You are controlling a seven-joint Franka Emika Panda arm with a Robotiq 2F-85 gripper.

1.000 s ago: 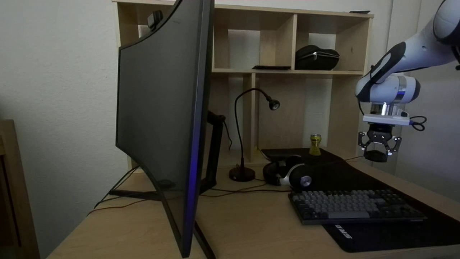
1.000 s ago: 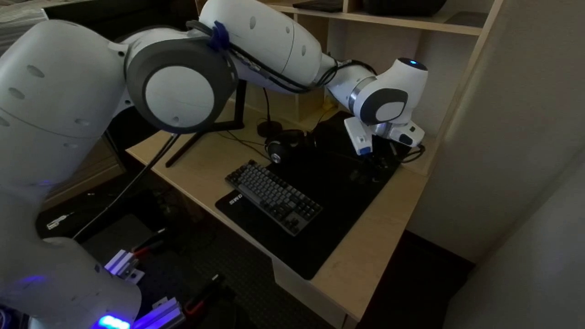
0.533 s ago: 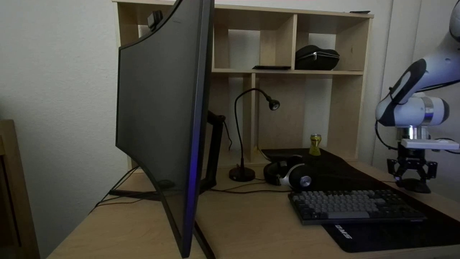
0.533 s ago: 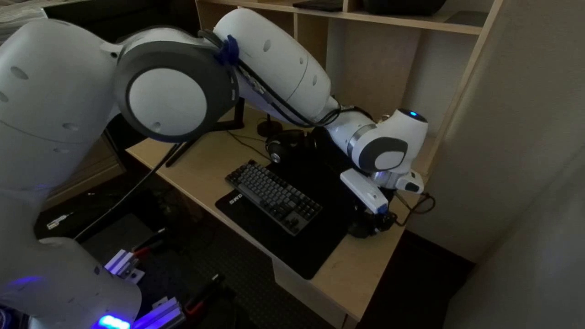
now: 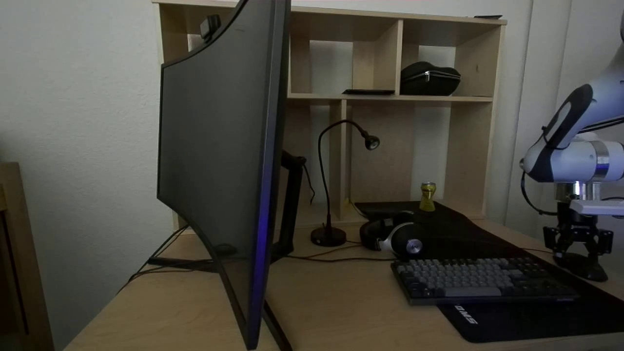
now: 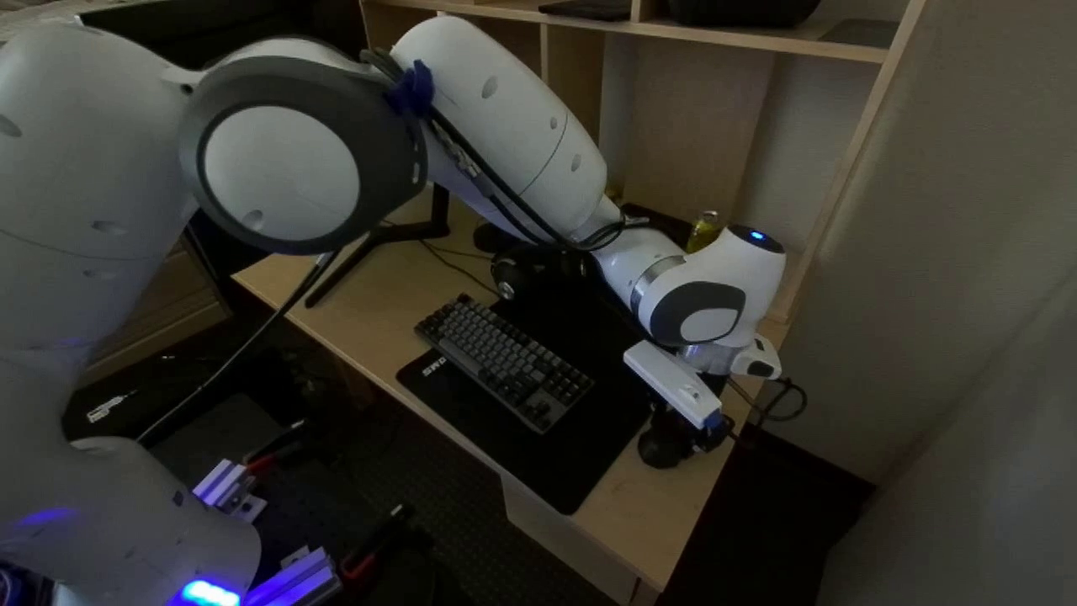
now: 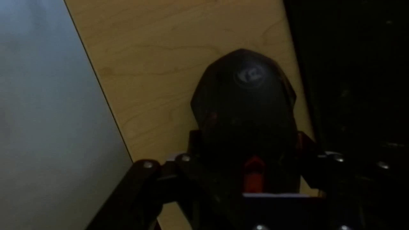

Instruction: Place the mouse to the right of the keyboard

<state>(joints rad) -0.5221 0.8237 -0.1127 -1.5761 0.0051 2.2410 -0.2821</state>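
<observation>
The mouse (image 7: pixel 243 95) is dark, with a pale logo on its back and a red wheel strip. My gripper (image 7: pixel 249 142) has a finger on each side of it and is shut on it. In both exterior views the mouse (image 5: pixel 587 269) (image 6: pixel 661 449) hangs under the gripper (image 5: pixel 579 254) (image 6: pixel 688 429), low over the desk. I cannot tell if it touches the wood. The black keyboard (image 5: pixel 480 280) with grey keys lies on the mat, and it also shows in an exterior view (image 6: pixel 505 358). The mouse is to its right, beyond the mat's edge.
The black desk mat (image 6: pixel 538 459) lies under the keyboard, beside a bare wood strip (image 6: pixel 673 505) along the desk edge. Headphones (image 5: pixel 407 239), a lamp (image 5: pixel 328 234), a yellow can (image 5: pixel 427 196) and the large monitor (image 5: pixel 219 136) stand on the desk. A thin red cable (image 5: pixel 536 250) runs toward the mouse.
The arm has come from the far end of the desk, forward and down, carrying the mouse to beside the keyboard's right end. In the last half second it moved slightly nearer and lower.
</observation>
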